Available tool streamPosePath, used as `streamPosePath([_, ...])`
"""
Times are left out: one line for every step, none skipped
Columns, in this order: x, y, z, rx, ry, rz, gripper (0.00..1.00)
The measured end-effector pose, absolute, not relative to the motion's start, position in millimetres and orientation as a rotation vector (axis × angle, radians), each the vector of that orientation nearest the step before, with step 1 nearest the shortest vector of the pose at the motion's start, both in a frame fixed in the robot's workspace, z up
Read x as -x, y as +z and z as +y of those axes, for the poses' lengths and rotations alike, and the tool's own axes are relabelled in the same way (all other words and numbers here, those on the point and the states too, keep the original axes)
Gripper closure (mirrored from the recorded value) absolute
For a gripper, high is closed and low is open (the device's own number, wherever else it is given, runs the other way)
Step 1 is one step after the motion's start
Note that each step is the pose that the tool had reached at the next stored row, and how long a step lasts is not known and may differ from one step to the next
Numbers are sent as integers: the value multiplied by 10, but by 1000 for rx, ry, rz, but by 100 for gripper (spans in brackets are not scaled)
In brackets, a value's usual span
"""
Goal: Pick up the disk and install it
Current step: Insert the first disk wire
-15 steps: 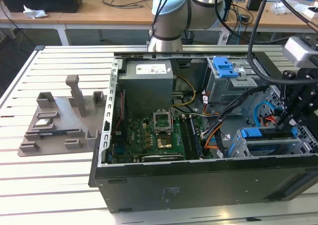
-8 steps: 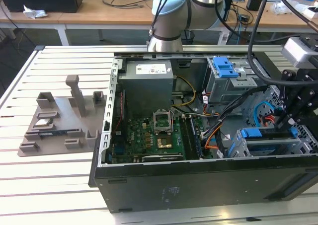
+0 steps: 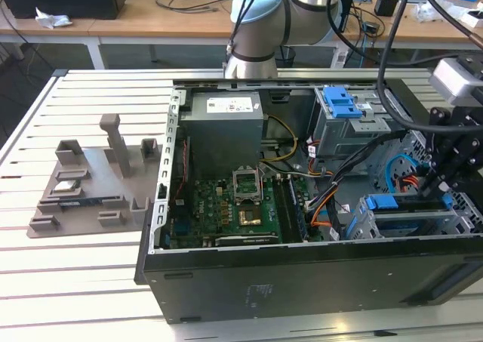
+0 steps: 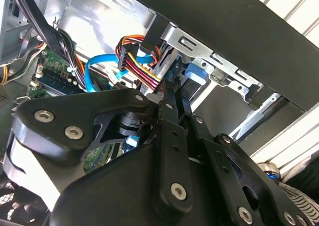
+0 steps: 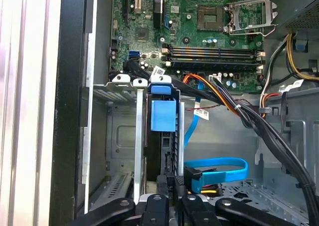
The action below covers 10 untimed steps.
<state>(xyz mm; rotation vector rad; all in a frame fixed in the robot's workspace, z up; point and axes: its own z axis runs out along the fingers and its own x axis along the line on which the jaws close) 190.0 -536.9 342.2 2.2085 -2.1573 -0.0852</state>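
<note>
- Computer case [image 3: 249, 281]: you are working over an open tower laid on its side on a slatted table [image 3: 75, 244]. Its near wall is a tall black panel standing between the exterior camera and the drive cage.
- Motherboard [image 3: 226, 214]: it fills the case floor at the exterior view's left, well apart from the work and with no part in this step.
- Drive cage [image 5: 119, 136]: a grey metal frame in the near corner at the exterior view's right, with an empty bay just beside the occupied slot.
- Gripper [image 5: 169, 186]: it hangs low over the cage at the disk's edge. Its fingers [image 4: 174, 106] stand close together and seem to pinch that edge, so judge them as clamped on the disk, though contact is partly hidden.
- Disk [image 5: 162, 131]: it stands upright in the cage slot, blue carrier tab uppermost. You are at the seating stage of the install. How deep it sits you cannot tell.
- Cables: a blue data cable [image 5: 219, 168] loops just beside the slot and a black bundle [image 5: 279, 141] runs nearby. Both crowd the path, so any further push must be straight along the slot rails.
</note>
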Motion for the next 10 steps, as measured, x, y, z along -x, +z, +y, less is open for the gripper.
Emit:
streamPosePath([-1899,3421,-5369,-2209,-85,-2157,83])
streamPosePath([-1899,3417,-5370,-2208,-85,-2157,83])
streamPosePath([-1899,3411,-5370,-2209,-86,-2157,83])
streamPosePath([-1899,3401,-5370,-2209,-87,-2158,83])
streamPosePath([-1899,3399,-5370,-2209,-87,-2158,83])
streamPosePath([-1899,3390,-5370,-2210,-88,-2158,83])
streamPosePath([-1899,3382,-5370,-2210,-88,-2158,83])
streamPosePath([-1898,3358,-5370,-2209,-87,-2158,83])
streamPosePath([-1898,3354,-5370,-2209,-87,-2158,83])
streamPosePath([-1898,3352,-5370,-2209,-87,-2158,83])
